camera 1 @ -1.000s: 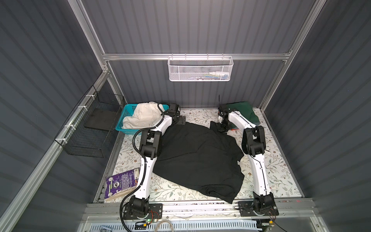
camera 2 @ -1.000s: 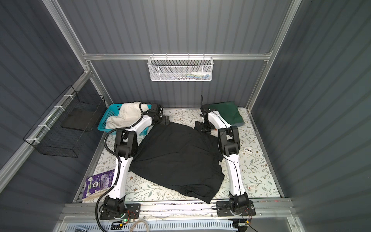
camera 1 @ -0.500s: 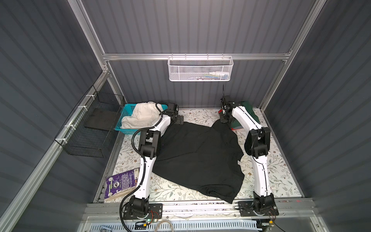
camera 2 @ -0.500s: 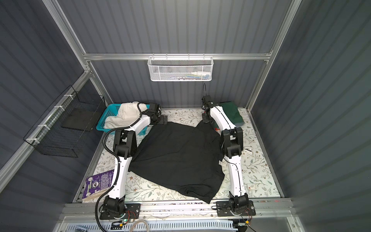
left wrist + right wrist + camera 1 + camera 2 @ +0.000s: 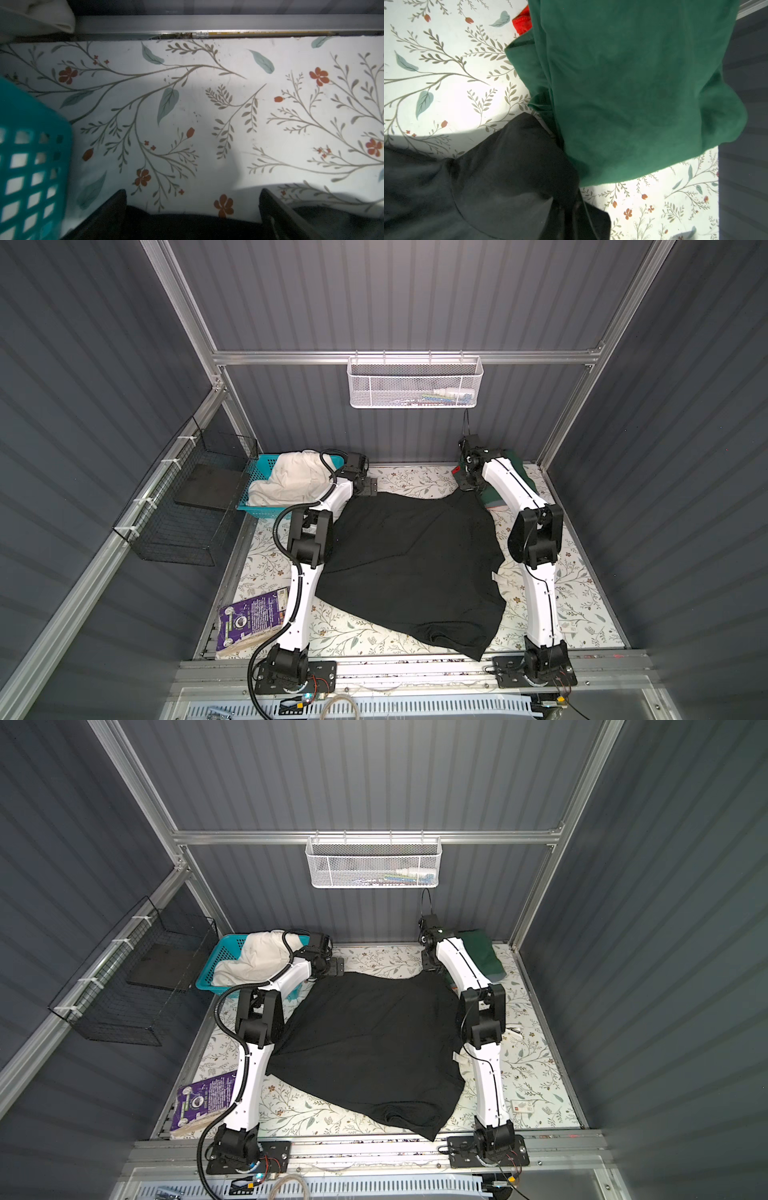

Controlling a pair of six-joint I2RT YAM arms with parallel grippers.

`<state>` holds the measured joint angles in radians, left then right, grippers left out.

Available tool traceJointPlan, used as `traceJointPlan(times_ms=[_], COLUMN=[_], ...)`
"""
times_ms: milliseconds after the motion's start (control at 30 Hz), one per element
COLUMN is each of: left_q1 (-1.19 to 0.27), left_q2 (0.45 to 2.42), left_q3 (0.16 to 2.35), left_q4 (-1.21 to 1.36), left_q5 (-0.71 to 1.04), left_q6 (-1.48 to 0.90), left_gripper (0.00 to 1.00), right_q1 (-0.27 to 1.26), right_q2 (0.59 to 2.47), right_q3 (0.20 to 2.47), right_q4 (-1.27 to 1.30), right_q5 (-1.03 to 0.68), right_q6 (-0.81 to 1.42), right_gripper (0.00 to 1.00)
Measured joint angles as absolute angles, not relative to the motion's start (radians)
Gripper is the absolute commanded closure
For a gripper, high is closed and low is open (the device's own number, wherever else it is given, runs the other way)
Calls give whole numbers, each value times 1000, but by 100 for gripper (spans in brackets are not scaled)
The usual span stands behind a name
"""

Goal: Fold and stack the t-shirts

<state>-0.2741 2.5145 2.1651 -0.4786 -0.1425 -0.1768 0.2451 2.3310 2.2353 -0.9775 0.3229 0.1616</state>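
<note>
- Looking down in a top view, we see the black t-shirt [image 5: 415, 564] spread over the middle of the worktop [image 5: 415, 479]. Its far right corner is drawn up to the right gripper [image 5: 466, 485], whose tips are pressed together on that cloth.
- The left gripper [image 5: 368, 489] sits at the shirt's far left corner, spread wide.
- In a top view the dark green t-shirt [image 5: 484, 952] lies folded in the worktop's far right corner. The cream-white t-shirt [image 5: 291, 477] fills the turquoise basket [image 5: 266, 512] at the far left corner.
- From the left wrist, we see its fingers [image 5: 112, 214] wide apart over the black hem, with the basket beside them.
- From the right wrist, black cloth bunches over the tips and hides them. It touches the green shirt, and a red t-shirt [image 5: 522, 22] peeks from beneath that.
</note>
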Motion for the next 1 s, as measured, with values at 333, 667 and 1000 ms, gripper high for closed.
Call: traceJointPlan(times_ms=[333, 667, 1000], left_q1=[-273, -265, -262], left_q2=[2537, 2516, 2510], left_q3=[2156, 2109, 2103], left_q4=[-460, -404, -402], left_q5=[-204, -149, -128], left_q6=[-208, -211, -183], left_gripper=[0, 27, 87], right_q1=[245, 245, 245], right_q2=[2282, 2282, 2282], right_q3=[2160, 2156, 2156], right_q4=[-976, -974, -973], right_q5=[294, 241, 206], right_q6=[184, 192, 193], right_gripper=[100, 100, 100])
